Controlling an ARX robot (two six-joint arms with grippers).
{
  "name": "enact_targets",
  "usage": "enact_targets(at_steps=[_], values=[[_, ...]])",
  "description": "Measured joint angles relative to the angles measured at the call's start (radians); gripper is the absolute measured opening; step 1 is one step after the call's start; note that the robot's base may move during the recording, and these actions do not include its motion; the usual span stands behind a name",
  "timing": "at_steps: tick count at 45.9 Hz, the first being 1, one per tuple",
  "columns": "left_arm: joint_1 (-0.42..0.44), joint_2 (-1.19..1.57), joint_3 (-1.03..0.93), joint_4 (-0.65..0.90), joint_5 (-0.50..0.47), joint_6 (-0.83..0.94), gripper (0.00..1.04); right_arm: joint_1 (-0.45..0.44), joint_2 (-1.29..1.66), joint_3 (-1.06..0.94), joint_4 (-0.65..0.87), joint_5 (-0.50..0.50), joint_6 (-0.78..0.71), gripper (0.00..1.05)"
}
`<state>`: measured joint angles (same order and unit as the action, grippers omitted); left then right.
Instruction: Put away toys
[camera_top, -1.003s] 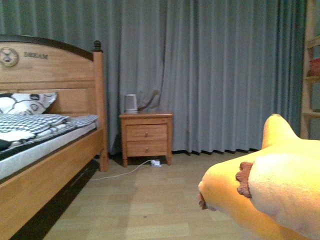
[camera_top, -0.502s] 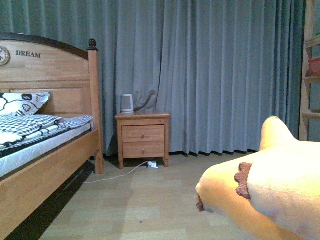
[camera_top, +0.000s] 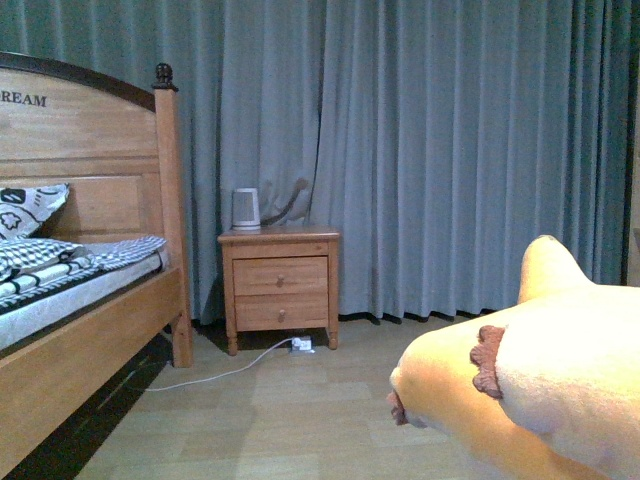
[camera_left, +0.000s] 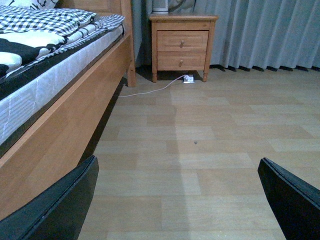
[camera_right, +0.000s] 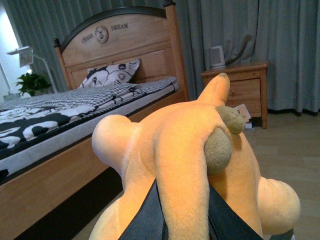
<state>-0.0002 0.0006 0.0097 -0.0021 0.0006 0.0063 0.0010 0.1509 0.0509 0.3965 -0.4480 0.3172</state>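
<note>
The front view was dim and faintly grainy, yet the plush toy (camera_top: 560, 390) close to the lens glowed washed-out and soft. Deep shadow lay under the bed (camera_top: 90, 340). The left wrist view showed the floor (camera_left: 200, 150) evenly lit and sharp, crossed by a paler band.

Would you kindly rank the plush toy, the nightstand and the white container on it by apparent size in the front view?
1. Plush toy: looks largest, though it is nearest the camera and cut off by the frame, so its true rank is unsure.
2. Nightstand.
3. White container: clearly smallest.
</note>
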Motion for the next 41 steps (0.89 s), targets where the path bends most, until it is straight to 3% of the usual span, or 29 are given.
enact_targets(at_steps=[41], values=[[0.000,0.000,0.000,0.000,0.000,0.000,0.99,0.000,0.000,0.000,0.000,0.003,0.000,0.07]])
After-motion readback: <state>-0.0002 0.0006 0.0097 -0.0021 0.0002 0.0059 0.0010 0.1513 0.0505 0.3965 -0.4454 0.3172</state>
